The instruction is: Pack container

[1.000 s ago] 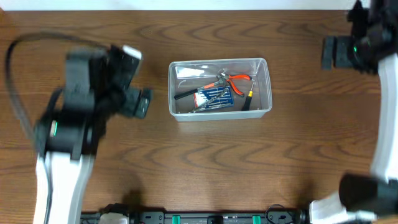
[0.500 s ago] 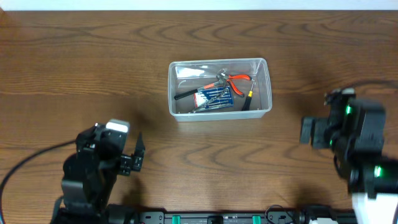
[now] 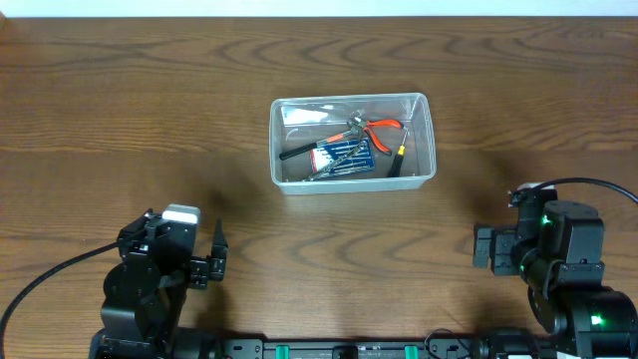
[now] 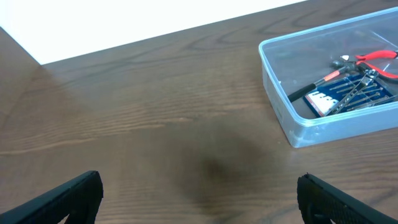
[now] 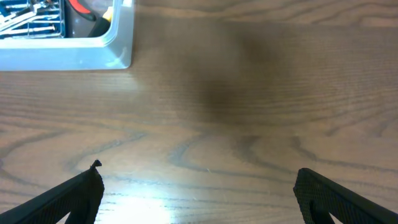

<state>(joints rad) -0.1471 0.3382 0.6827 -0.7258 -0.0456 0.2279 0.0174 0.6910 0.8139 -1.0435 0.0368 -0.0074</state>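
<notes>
The container [image 3: 351, 182], a clear plastic bin with rounded corners, sits on the wood-grain counter [image 3: 140, 110] a little behind the middle, its long side running left to right. Inside lie pliers with orange handles [image 3: 377, 126], a dark-handled tool [image 3: 297, 152], a blue card [image 3: 344, 157] carrying a row of thin metal pieces, and a small yellow-and-black item [image 3: 400, 157] against the right-hand wall. The blue card bears a white patch of print on its left end, but the lettering is too small to read in any view.

Both arms sit at the near edge of the counter, well apart from the container. The left gripper [image 4: 199, 180] has its fingers spread wide with only bare wood between them; it holds nothing. The right gripper [image 5: 198, 173] is likewise spread wide and empty, with a corner of the container visible at the upper left of its wrist view.
</notes>
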